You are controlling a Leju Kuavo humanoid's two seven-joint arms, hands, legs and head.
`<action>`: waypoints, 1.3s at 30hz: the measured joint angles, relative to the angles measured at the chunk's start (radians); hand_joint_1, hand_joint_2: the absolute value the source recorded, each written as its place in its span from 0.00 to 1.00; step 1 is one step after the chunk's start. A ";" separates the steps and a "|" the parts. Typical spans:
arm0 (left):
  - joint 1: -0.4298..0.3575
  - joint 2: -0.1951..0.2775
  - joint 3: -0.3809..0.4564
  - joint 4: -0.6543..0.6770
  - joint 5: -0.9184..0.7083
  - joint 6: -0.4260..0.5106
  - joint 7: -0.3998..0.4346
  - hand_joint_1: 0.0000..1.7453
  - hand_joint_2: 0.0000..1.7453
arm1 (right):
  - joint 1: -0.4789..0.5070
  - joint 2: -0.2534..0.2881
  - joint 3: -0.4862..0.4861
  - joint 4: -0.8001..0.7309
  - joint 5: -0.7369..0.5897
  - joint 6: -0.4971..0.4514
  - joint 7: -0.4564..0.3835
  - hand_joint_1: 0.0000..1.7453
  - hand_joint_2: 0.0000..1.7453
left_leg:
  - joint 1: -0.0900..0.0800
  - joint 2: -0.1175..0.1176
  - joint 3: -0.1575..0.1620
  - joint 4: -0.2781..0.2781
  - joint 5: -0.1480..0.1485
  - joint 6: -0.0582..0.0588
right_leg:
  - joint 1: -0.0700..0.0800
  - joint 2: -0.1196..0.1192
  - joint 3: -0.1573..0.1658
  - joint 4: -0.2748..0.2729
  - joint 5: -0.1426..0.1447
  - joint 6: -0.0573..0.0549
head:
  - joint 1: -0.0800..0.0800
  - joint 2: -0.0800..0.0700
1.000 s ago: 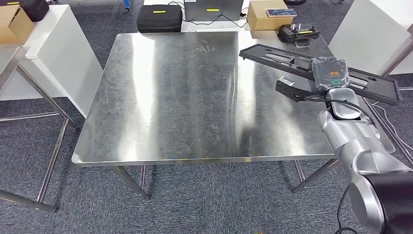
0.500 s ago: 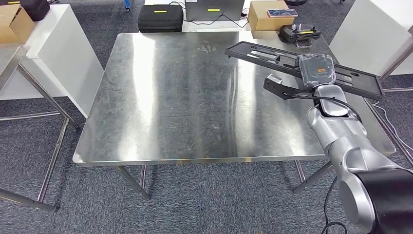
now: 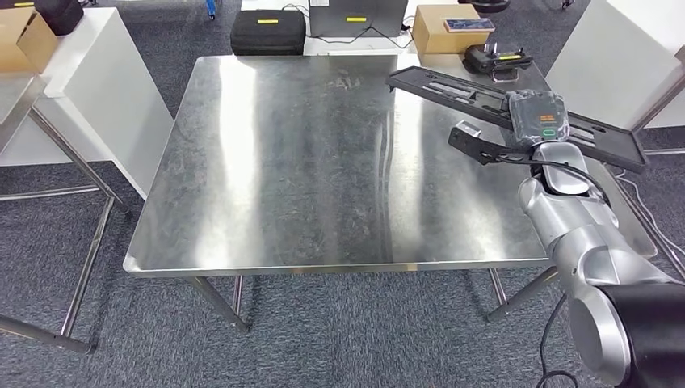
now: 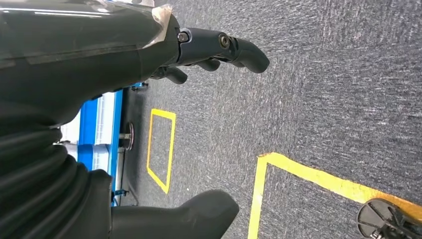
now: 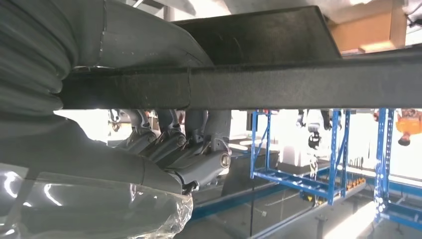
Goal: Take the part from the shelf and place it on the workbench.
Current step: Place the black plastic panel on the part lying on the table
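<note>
Part (image 3: 452,90): long flat black plastic piece, held by the right hand (image 3: 536,118) over the far right corner of the workbench (image 3: 307,178). Fingers (image 5: 174,149) are curled under its edge, so the hand grips the part near its middle. One end of the part reaches out past the hand over the steel top; the other end overhangs the bench edge on the hand's outer side. The part looks raised off the top and slightly tilted, not yet resting.

Left hand (image 4: 209,50) hangs over carpet with yellow floor tape (image 4: 298,172), fingers loosely apart, holding nothing.

Beyond the right hand: cardboard box (image 3: 448,24) and black case (image 3: 268,31) on a white table past the bench.

Judgement, step in hand: set-down. Carry the part further inward so its full length lies over steel, level it, lower until flat, then let go. Releasing now risks the overhanging end tipping off.
</note>
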 joint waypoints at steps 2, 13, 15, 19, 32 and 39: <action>0.000 0.000 0.000 0.000 0.000 0.000 0.005 0.00 1.00 | 0.001 -0.005 -0.004 0.000 -0.001 0.001 -0.001 1.00 1.00 | 0.003 0.001 0.002 -0.001 0.000 0.001 | -0.002 0.000 -0.064 0.130 -0.059 -0.009 | 0.002 0.000; 0.001 0.001 0.000 0.001 0.003 0.011 0.025 0.00 1.00 | 0.019 -0.013 -0.017 0.002 0.001 0.008 -0.006 1.00 1.00 | 0.014 0.000 0.003 0.025 -0.029 -0.052 | -0.006 0.000 0.013 -0.050 0.023 -0.019 | 0.001 0.000; 0.001 0.002 0.001 0.001 0.004 0.015 0.028 0.00 1.00 | 0.019 -0.012 -0.017 0.002 0.003 0.008 -0.006 1.00 1.00 | 0.017 0.011 -0.015 0.068 -0.055 -0.063 | -0.011 0.000 0.019 -0.051 0.021 -0.027 | -0.002 0.000; 0.001 0.000 0.011 0.001 0.004 0.026 0.032 0.00 1.00 | 0.019 -0.009 -0.017 0.002 0.006 0.008 -0.006 1.00 1.00 | 0.021 0.026 -0.145 0.292 -0.145 -0.077 | -0.002 0.000 0.029 -0.051 0.010 -0.043 | -0.006 0.000; 0.003 0.002 0.044 0.002 0.004 0.039 0.034 0.00 1.00 | 0.023 -0.009 -0.024 0.003 0.011 0.009 -0.008 1.00 1.00 | -0.013 0.033 -0.050 0.012 0.033 -0.041 | 0.017 -0.005 0.048 -0.058 -0.011 -0.054 | -0.002 0.000; 0.003 0.000 0.045 0.002 0.004 0.039 0.041 0.00 1.00 | 0.023 -0.012 -0.036 0.003 0.008 0.017 -0.008 1.00 1.00 | -0.015 0.033 -0.051 0.012 0.031 -0.037 | 0.017 -0.005 0.049 -0.062 -0.011 -0.052 | -0.001 0.000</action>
